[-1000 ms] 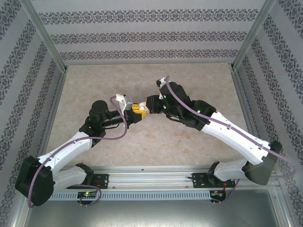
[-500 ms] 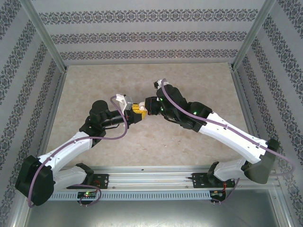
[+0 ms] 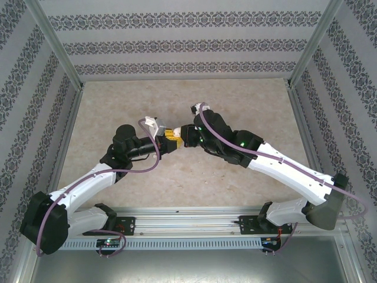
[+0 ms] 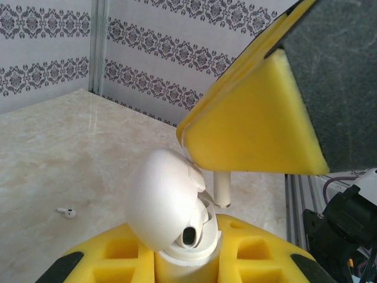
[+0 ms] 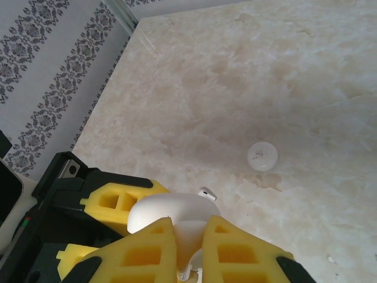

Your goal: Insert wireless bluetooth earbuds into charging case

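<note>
Left claw clamping open charging case, right claw pinching earbud above it

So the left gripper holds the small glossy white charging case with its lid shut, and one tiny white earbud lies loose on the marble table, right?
No, the lid is open: the left wrist view shows the small glossy white charging case in the left gripper with its lid hinged up. One tiny white earbud does lie loose on the marble table.
</note>
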Controlling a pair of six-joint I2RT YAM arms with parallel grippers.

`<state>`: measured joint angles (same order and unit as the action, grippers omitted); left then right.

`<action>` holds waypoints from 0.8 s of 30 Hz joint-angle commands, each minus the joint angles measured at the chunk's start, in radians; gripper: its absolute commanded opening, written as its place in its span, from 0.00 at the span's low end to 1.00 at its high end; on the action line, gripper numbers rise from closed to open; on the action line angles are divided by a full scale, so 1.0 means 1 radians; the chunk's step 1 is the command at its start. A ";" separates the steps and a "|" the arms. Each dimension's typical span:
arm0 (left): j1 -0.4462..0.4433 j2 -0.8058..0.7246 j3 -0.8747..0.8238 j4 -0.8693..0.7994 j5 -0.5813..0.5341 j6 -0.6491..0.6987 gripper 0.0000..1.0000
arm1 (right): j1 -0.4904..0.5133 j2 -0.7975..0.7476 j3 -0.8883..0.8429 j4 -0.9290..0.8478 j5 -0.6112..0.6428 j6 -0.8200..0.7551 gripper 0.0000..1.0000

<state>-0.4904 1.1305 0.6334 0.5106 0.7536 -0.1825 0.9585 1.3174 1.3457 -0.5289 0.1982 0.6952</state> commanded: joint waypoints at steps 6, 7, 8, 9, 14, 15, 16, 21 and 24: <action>-0.005 -0.019 0.048 0.130 0.010 -0.046 0.00 | 0.001 -0.032 -0.015 -0.036 0.015 -0.020 0.12; -0.005 -0.018 0.047 0.131 0.010 -0.047 0.00 | -0.001 -0.040 -0.019 -0.029 0.009 -0.012 0.12; -0.005 -0.018 0.048 0.129 0.009 -0.048 0.00 | -0.003 -0.047 -0.020 -0.025 0.006 -0.007 0.12; -0.005 -0.017 0.048 0.131 0.012 -0.049 0.00 | -0.003 -0.055 -0.021 -0.022 0.003 -0.003 0.12; -0.005 -0.017 0.051 0.132 0.015 -0.053 0.00 | -0.007 -0.056 -0.007 -0.022 -0.021 0.005 0.12; -0.005 -0.015 0.054 0.132 0.016 -0.053 0.00 | -0.012 -0.054 -0.001 -0.019 -0.031 0.007 0.12; -0.005 -0.015 0.053 0.132 0.018 -0.052 0.00 | -0.015 -0.049 0.007 -0.015 -0.043 0.009 0.12; -0.005 -0.017 0.046 0.135 0.019 -0.060 0.00 | -0.025 -0.027 0.064 -0.011 -0.064 -0.002 0.12; -0.006 -0.018 0.046 0.134 0.021 -0.058 0.00 | -0.038 -0.008 0.085 -0.013 -0.068 -0.011 0.12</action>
<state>-0.4908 1.1305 0.6479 0.5781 0.7551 -0.2207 0.9348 1.2926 1.3895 -0.5449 0.1467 0.6888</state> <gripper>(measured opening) 0.206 0.124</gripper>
